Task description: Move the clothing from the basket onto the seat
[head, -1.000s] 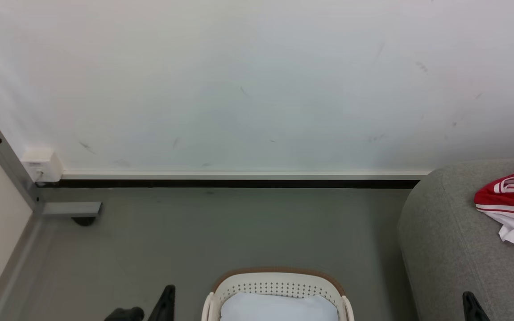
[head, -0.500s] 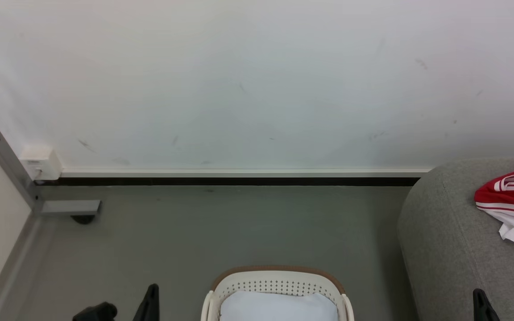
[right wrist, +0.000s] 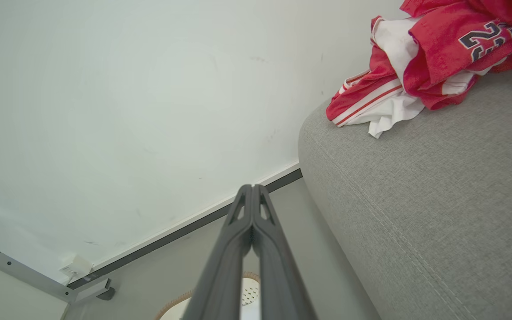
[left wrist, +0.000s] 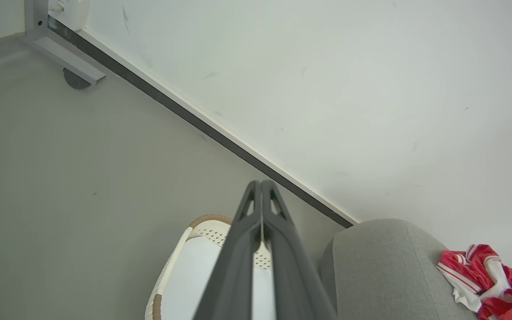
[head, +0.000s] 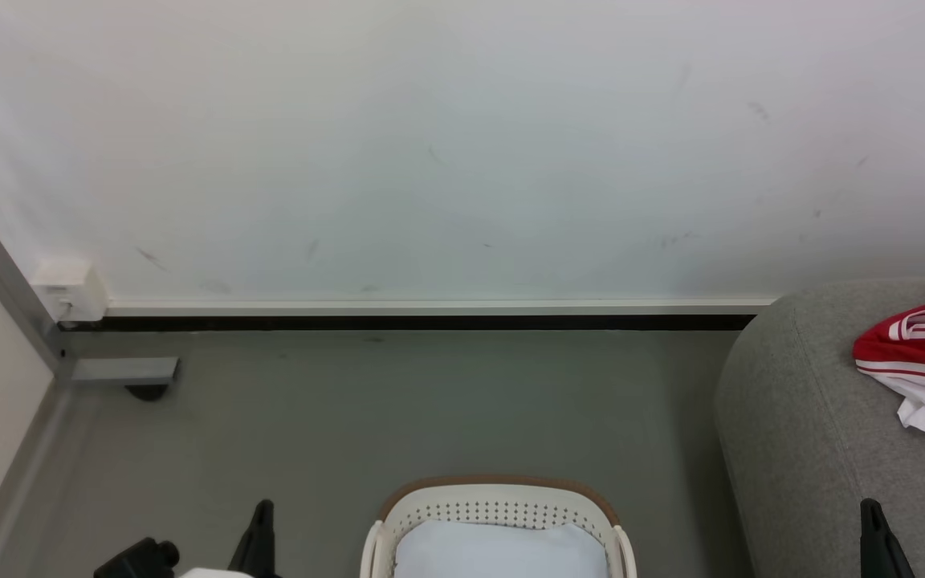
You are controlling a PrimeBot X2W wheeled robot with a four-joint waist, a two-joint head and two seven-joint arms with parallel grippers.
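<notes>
We see the clothing (head: 924,365) lying on the seat (head: 816,433) at the far right. The basket (head: 503,502) stands left of it, holding a pale cloth (head: 499,550). Our left gripper (left wrist: 260,183) and right gripper (right wrist: 252,186) are both pressed together, empty.

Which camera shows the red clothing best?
The right wrist view: the clothing lies large on the seat, number print visible. The head view crops it at the right edge; the left wrist view shows it small, bottom right.
</notes>
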